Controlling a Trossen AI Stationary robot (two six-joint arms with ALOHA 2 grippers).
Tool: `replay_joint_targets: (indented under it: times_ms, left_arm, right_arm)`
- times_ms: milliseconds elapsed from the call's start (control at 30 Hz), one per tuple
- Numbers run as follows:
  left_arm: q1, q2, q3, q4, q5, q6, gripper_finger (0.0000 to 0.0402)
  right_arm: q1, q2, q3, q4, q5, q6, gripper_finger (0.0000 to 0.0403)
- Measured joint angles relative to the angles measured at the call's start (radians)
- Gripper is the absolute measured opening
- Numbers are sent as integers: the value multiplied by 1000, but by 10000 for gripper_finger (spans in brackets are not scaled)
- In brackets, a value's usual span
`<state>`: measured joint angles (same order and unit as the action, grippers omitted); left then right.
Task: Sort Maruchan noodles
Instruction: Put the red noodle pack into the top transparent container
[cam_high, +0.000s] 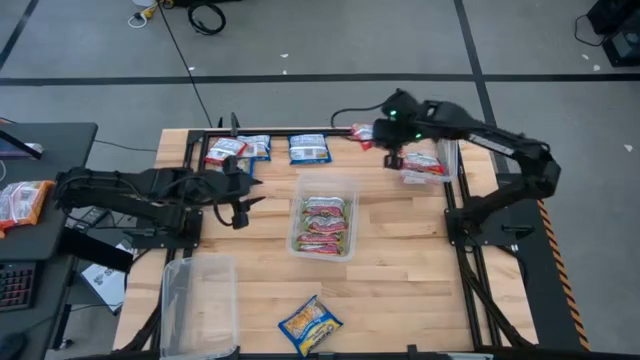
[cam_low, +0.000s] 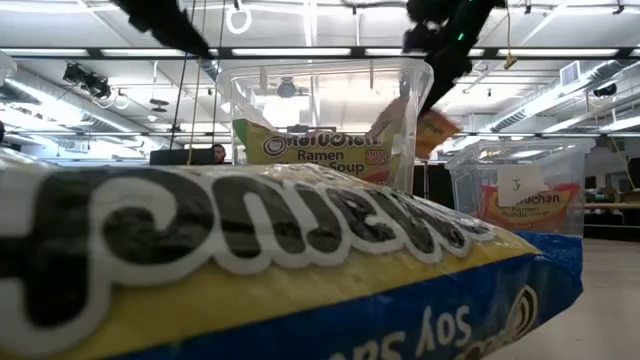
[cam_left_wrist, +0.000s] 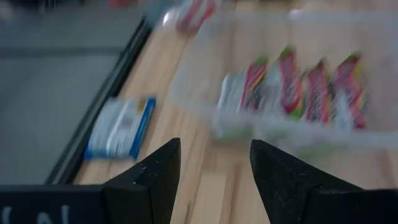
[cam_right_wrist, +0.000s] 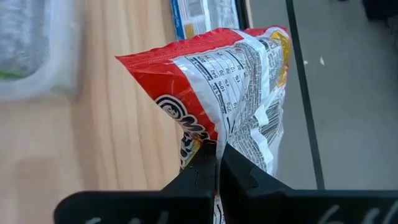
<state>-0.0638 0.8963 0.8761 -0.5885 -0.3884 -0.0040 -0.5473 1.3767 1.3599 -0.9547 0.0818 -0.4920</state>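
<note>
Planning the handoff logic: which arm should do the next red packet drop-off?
Right. The right gripper is shut on a red-and-white packet, beside the far-right tub. The left gripper is open and holds nothing.

Grey floor (cam_high: 330, 40), ceiling striplights (cam_low: 560, 95)

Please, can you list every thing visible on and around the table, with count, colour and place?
Blue-and-yellow packets: three at the table's far edge, one at the near edge.
Red-and-white packets: one far left, one held by the right gripper.
Silvery green-pink packets: several, inside the centre tub.
Clear tubs: centre; near left, apparently empty; far right, holding red-and-white packets.
Black side table: left, with another packet.
Left gripper: fingers open, empty, left of the centre tub.
Right gripper: shut on the packet, beside the far right tub.
</note>
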Motion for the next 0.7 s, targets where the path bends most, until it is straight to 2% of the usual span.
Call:
replay_joint_targets:
  times_ms: [167,300,533,700]
  left_arm:
    - [70,0,0,-133,0,-115,197]
    - [102,0,0,-143,0,-130,197]
    - [106,0,0,-144,0,-132,197]
    - [106,0,0,-148,0,-116,197]
  right_arm:
    - [-41,-30,107,-223,77,-25,8]
    - [-122,-23,120,-311,135,-38,8]
    - [-304,26,60,-393,130,-35,7]
    - [-394,74,-5,-392,39,-53,7]
